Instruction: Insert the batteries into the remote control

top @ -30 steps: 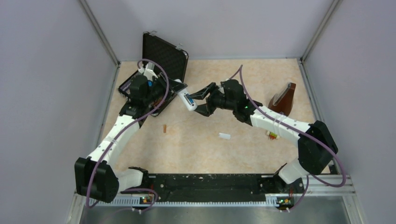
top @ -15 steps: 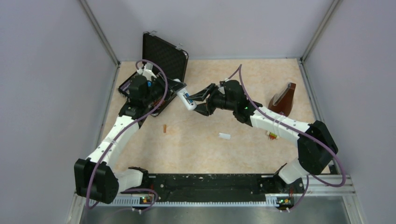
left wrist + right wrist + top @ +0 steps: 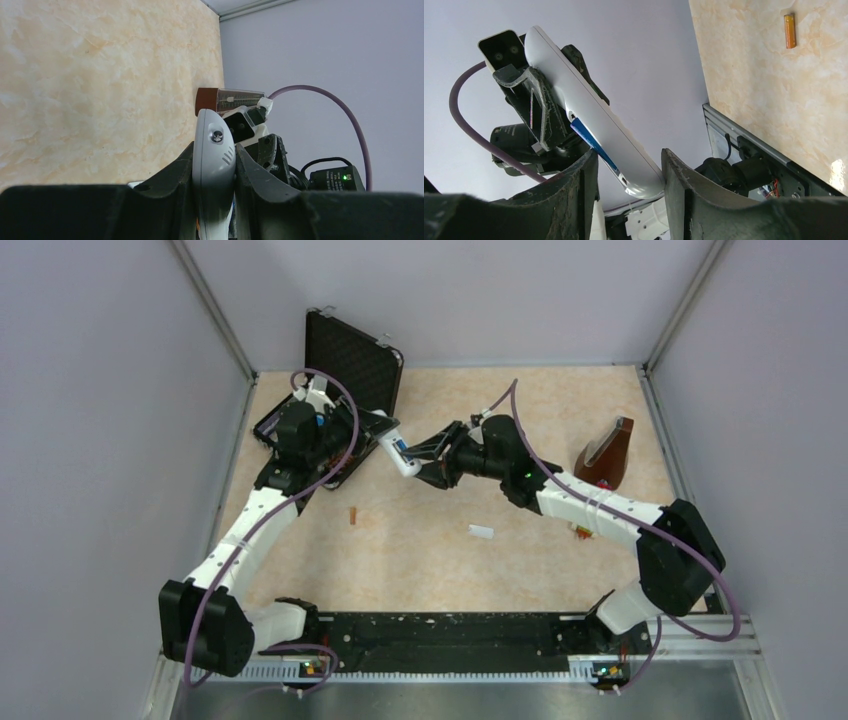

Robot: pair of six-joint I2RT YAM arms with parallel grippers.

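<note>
My left gripper (image 3: 385,440) is shut on the remote control (image 3: 398,453), a slim white bar held off the table and pointing toward the right arm. In the left wrist view the remote control (image 3: 214,150) sits pinched between both fingers. A blue battery (image 3: 591,140) lies in its slot. My right gripper (image 3: 629,167) straddles the remote control's (image 3: 594,117) rounded free end, jaws open. One finger (image 3: 674,175) touches the end, and a gap shows on the other side. The orange battery (image 3: 353,515) lies loose on the table, also seen as the orange battery (image 3: 790,31).
An open black case (image 3: 350,365) stands at the back left behind the left arm. A small white cover piece (image 3: 481,532) lies mid-table. A brown metronome (image 3: 606,453) stands at the right, with a small coloured toy (image 3: 580,530) near the right forearm.
The right gripper's jaws have narrowed around the remote's end. The left arm and remote have stayed put.
</note>
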